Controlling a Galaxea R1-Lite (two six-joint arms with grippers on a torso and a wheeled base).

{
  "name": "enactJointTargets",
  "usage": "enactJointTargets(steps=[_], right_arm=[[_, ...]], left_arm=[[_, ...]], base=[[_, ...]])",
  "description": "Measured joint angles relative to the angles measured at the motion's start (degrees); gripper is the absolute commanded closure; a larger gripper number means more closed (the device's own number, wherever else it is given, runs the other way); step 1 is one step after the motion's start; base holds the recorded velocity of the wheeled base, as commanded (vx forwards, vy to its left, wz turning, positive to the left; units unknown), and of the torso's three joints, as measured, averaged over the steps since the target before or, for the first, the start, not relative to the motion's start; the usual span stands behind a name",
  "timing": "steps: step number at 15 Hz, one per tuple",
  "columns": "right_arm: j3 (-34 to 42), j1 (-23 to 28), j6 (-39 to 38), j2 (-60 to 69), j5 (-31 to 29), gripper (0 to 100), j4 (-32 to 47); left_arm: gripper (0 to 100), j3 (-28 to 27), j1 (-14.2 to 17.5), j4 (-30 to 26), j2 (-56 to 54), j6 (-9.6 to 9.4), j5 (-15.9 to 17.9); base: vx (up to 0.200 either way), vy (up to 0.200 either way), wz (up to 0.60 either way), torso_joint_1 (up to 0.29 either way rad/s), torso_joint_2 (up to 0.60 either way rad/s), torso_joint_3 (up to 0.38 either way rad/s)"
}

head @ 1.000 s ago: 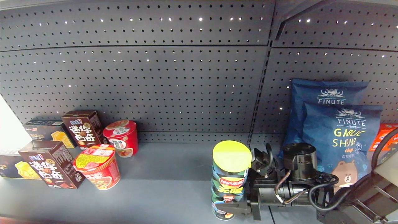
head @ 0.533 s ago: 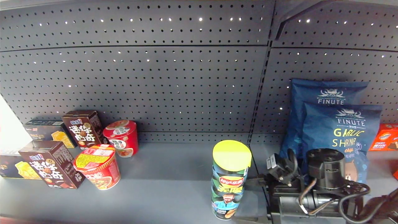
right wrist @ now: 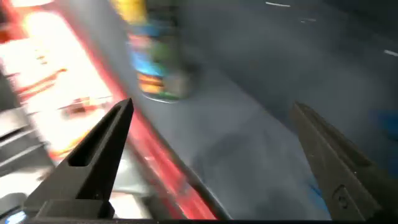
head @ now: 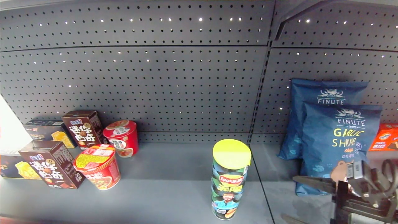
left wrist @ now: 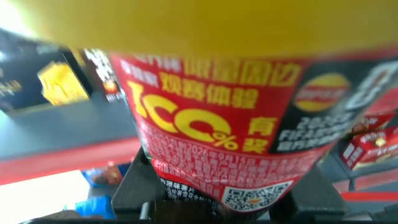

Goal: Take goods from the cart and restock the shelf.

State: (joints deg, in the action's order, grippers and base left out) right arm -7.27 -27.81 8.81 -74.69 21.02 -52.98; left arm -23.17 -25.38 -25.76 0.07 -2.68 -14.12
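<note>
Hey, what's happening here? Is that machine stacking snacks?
Yes, a two-armed robot is restocking a shop shelf. A lime-lidded chip can stands upright on the shelf with nothing holding it. The right pincer is open, off to that can's right and in front of the blue chip bags. The left pincer grips a red chip can with a yellow lid, not yet on the shelf.

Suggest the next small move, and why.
Probably carry the red can in the left hand onto the shelf, beside the green can. That can stands upright, the right hand is open and apart from it, and bare shelf lies to its left.
</note>
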Motion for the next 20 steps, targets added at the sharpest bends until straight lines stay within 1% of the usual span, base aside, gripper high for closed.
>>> enactJointTargets(steps=[1, 2, 4, 5, 6, 7, 8, 10, 11, 12, 13, 14, 15, 17, 19, 20], right_arm=[[0.41, 0.06, -0.04, 4.96, -4.22, 0, 4.07], [0.57, 0.20, -0.22, 10.72, -7.91, 0, 9.17], [0.55, 0.39, -0.48, 21.88, -14.24, 0, 20.27], [0.41, 0.52, -0.59, 28.04, -17.21, 0, 26.47], [0.16, 0.79, -0.69, 34.26, -19.43, 0, 33.01], [-0.23, 1.63, -0.79, 40.02, -20.88, 0, 39.49], [-0.69, 3.34, -0.91, 45.56, -21.94, 0, 45.48], [-1.02, 8.83, -2.24, 56.42, -23.44, 0, 54.76], [-0.33, 11.22, -3.35, 60.59, -24.43, 0, 56.75], [0.82, 12.70, -3.10, 63.59, -25.47, 0, 54.64], [2.45, 13.84, -1.89, 65.68, -26.27, 0, 53.03], [4.29, 14.25, -0.91, 66.98, -26.92, 0, 51.92], [5.32, 14.53, -0.50, 67.84, -27.44, 0, 50.33], [6.28, 14.77, -0.55, 68.89, -27.50, 0, 50.27], [6.50, 14.80, -0.63, 69.35, -27.28, 0, 50.33], [6.53, 14.80, -0.63, 69.51, -27.31, 0, 50.31]], left_arm=[[100, -1.93, -0.91, 0.48, 0.50, -0.44, 0.24], [100, -4.61, -2.78, 1.27, 1.79, -0.68, 0.30], [100, -9.92, -7.22, 2.00, 5.94, -0.88, 0.46], [100, -12.65, -10.03, 2.19, 8.85, -0.55, 0.62], [100, -14.84, -14.06, 2.28, 11.72, 0.96, 0.74], [100, -16.35, -18.91, 2.34, 14.31, 3.39, 0.74], [100, -17.42, -24.23, 2.90, 16.92, 6.01, 0.79], [100, -18.75, -34.40, 5.73, 22.97, 11.08, 0.93], [100, -19.13, -37.74, 6.69, 25.78, 13.26, 1.10], [100, -19.36, -39.94, 7.09, 28.37, 14.64, 1.97], [100, -19.58, -41.27, 7.36, 30.79, 15.30, 3.52], [100, -19.88, -41.46, 7.56, 32.91, 15.41, 4.16], [100, -20.65, -40.41, 8.08, 34.73, 15.37, 4.40], [100, -21.64, -36.30, 8.81, 37.29, 14.23, 4.52], [100, -20.98, -30.01, 9.91, 38.57, 12.36, 4.79], [100, -19.85, -27.95, 11.86, 38.97, 11.98, 4.79]], base=[[0.000, 0.000, 0.00, 0.000, 0.00, 0.000], [0.000, 0.000, 0.00, 0.000, 0.00, 0.000], [0.000, 0.000, 0.00, 0.000, 0.00, 0.000], [0.000, 0.000, 0.00, 0.000, 0.00, 0.000], [0.000, 0.000, 0.00, 0.000, 0.00, 0.000], [0.000, 0.000, 0.00, 0.000, 0.00, 0.000], [0.000, 0.000, 0.00, 0.000, 0.00, 0.000], [0.000, 0.000, 0.00, 0.000, 0.00, 0.000], [0.000, 0.000, 0.00, 0.000, 0.00, 0.000], [0.000, 0.000, 0.00, 0.000, 0.00, 0.000], [0.000, 0.000, 0.00, 0.000, 0.00, 0.000], [0.000, 0.000, 0.00, 0.000, 0.00, 0.000], [0.000, 0.000, 0.00, 0.000, 0.00, 0.000], [0.000, 0.000, 0.00, 0.000, 0.00, 0.000], [0.000, 0.000, 0.00, 0.000, 0.00, 0.000], [0.000, 0.000, 0.00, 0.000, 0.00, 0.000]])
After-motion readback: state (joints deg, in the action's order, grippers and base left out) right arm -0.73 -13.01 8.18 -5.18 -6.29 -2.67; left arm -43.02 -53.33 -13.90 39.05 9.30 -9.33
